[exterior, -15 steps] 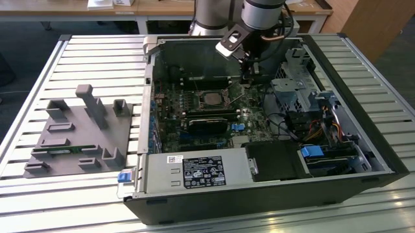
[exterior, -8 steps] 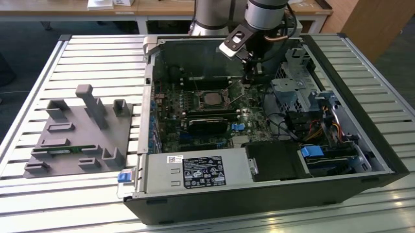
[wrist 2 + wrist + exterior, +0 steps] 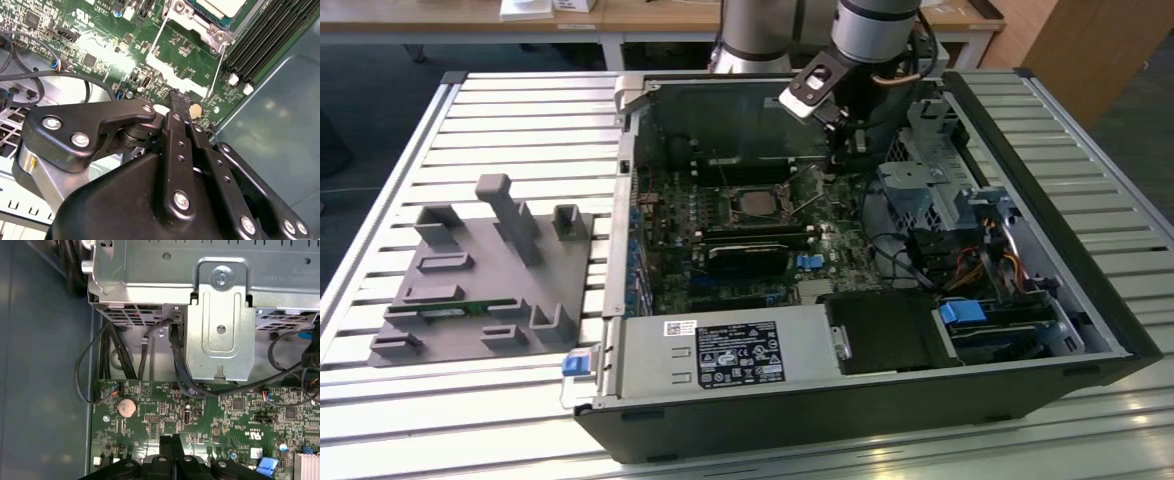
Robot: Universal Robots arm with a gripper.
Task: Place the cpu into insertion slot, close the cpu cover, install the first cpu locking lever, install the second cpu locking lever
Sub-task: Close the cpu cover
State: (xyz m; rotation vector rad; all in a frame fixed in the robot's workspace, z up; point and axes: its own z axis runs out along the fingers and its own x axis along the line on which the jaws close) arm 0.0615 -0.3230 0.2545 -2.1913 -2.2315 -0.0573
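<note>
Claw (image 3: 178,98), seemingly pinched together, hovers near cpu (image 3: 220,6).

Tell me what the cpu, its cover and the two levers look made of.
The cpu has a pale, matte silvery top, likely metal. The cover looks like stamped sheet metal, silvery with dull glints along its edges. The levers are thin bright wire rods, probably steel, though the finish could be plating.

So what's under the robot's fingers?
A green motherboard lies below the shut fingers, with a round coin battery near their tips. The patch right under the tips is covered by the fingers.
</note>
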